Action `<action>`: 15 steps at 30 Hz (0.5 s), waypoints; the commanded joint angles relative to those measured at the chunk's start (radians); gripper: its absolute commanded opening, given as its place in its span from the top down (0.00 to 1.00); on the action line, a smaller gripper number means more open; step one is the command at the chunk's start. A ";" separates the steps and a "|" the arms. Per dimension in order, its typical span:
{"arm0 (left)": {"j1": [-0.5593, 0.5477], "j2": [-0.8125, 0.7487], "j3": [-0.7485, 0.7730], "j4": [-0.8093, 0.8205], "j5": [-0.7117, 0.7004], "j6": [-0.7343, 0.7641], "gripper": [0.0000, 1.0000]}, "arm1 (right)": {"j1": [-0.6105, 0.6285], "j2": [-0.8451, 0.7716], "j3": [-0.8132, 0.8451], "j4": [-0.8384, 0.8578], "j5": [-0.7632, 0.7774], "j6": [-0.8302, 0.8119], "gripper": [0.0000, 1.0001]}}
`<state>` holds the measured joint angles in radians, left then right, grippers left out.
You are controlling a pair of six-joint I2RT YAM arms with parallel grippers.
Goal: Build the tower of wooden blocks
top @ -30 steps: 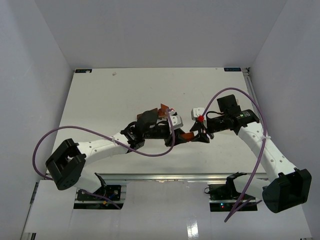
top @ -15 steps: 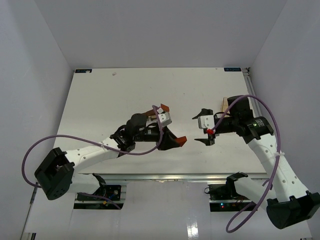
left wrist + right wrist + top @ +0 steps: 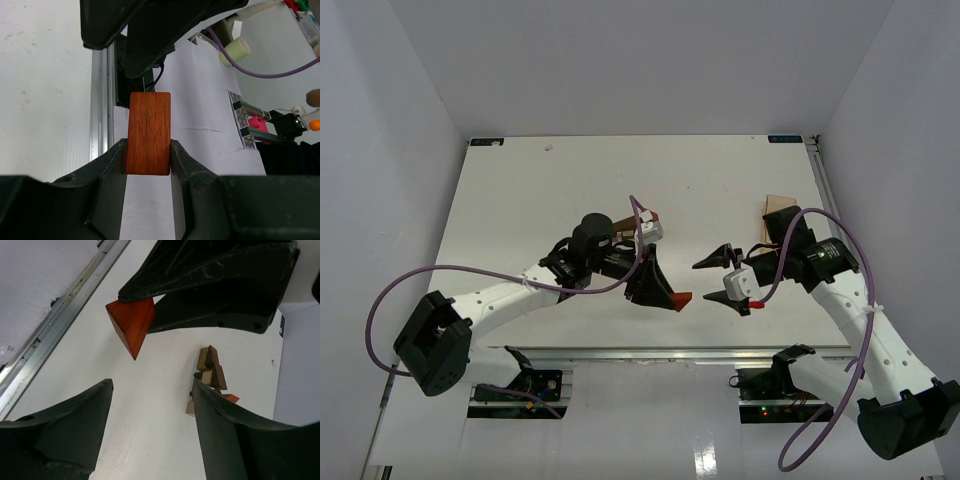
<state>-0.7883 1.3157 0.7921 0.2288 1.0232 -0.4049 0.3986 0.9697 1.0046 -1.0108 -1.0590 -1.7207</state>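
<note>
My left gripper [image 3: 672, 296] [image 3: 148, 156] is shut on a reddish-brown wedge block [image 3: 680, 298] [image 3: 148, 132] [image 3: 131, 322], held above the table toward its near edge. My right gripper [image 3: 712, 279] [image 3: 151, 385] hangs a short way to the right of it, open, with nothing between its fingers. In the right wrist view the wood block tower [image 3: 210, 371] is a small pile of tan and brown blocks on the table behind the left gripper's fingers [image 3: 215, 295]. In the top view the left arm hides most of it; a reddish piece [image 3: 649, 216] shows.
A pale wooden slab [image 3: 778, 205] lies at the right, behind the right arm. An aluminium rail [image 3: 650, 352] [image 3: 102, 100] runs along the table's near edge. Purple cables [image 3: 470, 272] loop off both arms. White walls close in the left, back and right.
A second ago both grippers met at the reddish block. The right gripper has opened and shifted a little toward the near edge; the left gripper keeps the block and has swung toward the near edge.
</note>
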 commanded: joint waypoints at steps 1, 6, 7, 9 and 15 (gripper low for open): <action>0.003 0.031 0.064 -0.025 0.097 0.014 1.00 | 0.030 0.010 0.044 -0.056 -0.080 -0.019 0.34; 0.004 0.082 0.102 -0.031 0.104 0.030 1.00 | 0.063 0.011 0.040 -0.057 -0.096 0.003 0.42; 0.004 0.090 0.109 -0.033 0.105 0.033 1.00 | 0.067 0.008 0.035 -0.051 -0.098 0.016 0.42; 0.004 0.101 0.119 -0.034 0.107 0.036 1.00 | 0.076 0.002 0.026 -0.030 -0.099 0.040 0.44; 0.008 0.116 0.133 -0.006 0.114 0.027 1.00 | 0.107 -0.003 -0.002 0.033 -0.080 0.134 0.48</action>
<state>-0.7866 1.4424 0.8843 0.1954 1.0986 -0.3865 0.4852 0.9797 1.0051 -1.0284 -1.1139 -1.6579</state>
